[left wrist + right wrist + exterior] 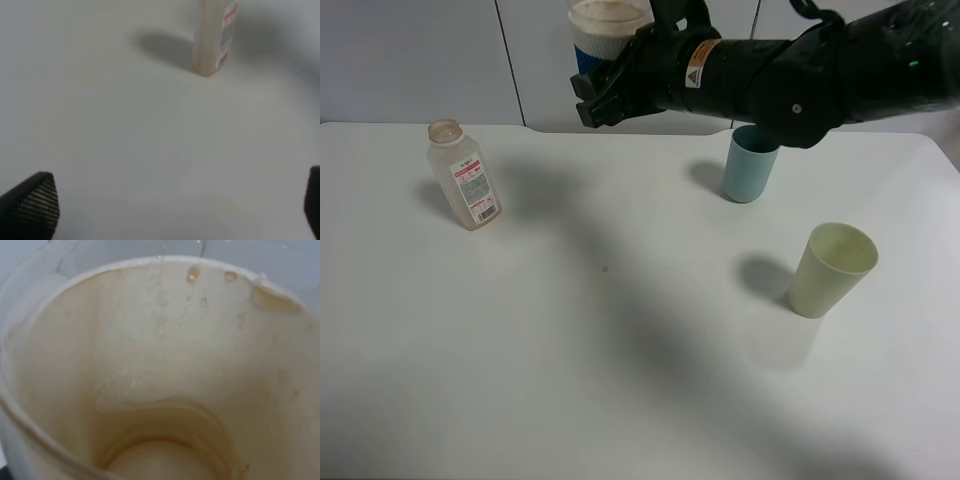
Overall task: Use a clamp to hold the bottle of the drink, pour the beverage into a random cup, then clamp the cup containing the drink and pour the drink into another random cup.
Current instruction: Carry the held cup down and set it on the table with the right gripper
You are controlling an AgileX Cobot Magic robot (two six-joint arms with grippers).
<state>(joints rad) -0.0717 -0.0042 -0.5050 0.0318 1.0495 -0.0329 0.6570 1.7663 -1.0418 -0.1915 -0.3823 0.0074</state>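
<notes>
Now done with the second pour, cup on its way back down to the table, by the look of it. Right gripper clenched around the white cup, held high at the top centre of the overhead frame, well above the table. Seen from the right wrist: a little tan drink pooled at the bottom of that cup, with droplets clinging near the rim. Left gripper released, jaws spread wide, hovering high over bare table with the bottle upright and uncapped in the upper left, well apart from everything else; looks nearly empty.

Two other cups on the right half of the frame: the blue cup, partly hidden under the arm, and the pale cup lower right, standing in the open.

To set it down well:
- Carry the white cup level back down, no tipping on the way.
- Avoid nudging the other cups; likely to topple easily.
- Keep the clamp firm until the cup stands on the table.
</notes>
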